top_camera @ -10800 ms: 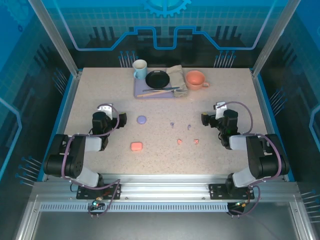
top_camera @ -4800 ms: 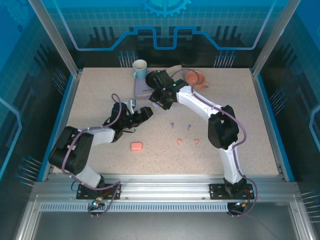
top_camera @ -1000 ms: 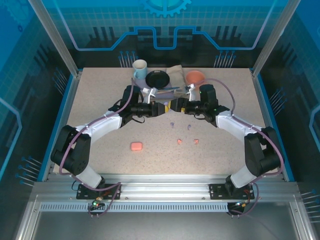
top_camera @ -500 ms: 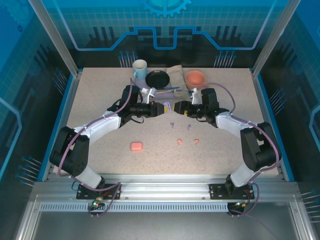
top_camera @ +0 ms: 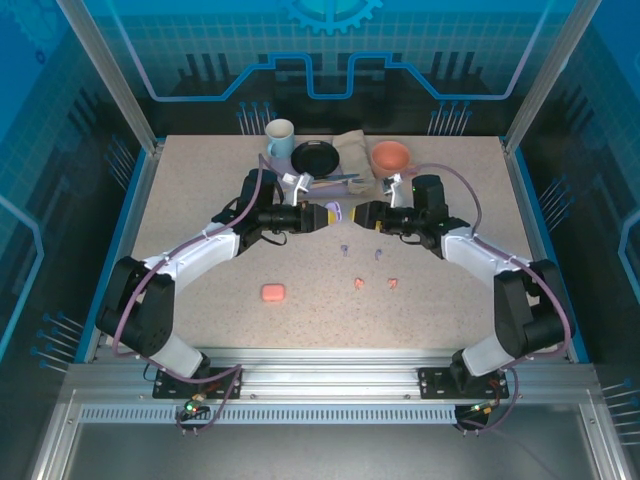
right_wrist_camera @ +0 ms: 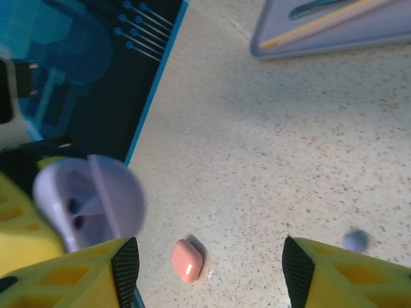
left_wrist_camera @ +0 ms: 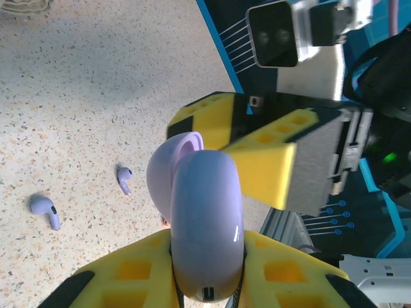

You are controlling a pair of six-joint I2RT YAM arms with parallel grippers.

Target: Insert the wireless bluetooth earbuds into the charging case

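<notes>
- The lilac charging case (left_wrist_camera: 204, 237), lid up, is clenched in the left gripper (top_camera: 326, 215) above mid-table.
- The right gripper (top_camera: 362, 215) is seen spread apart, just beside that lid, nothing grasped.
- Lilac earbuds (left_wrist_camera: 43, 208) and pink earbuds (top_camera: 359, 283) are spotted loose on the table (top_camera: 200, 200).

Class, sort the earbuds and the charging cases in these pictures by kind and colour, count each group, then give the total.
Lilac earbuds: 2
Pink earbuds: 2
Lilac case: 1
Pink case: 1
Total: 6
</notes>
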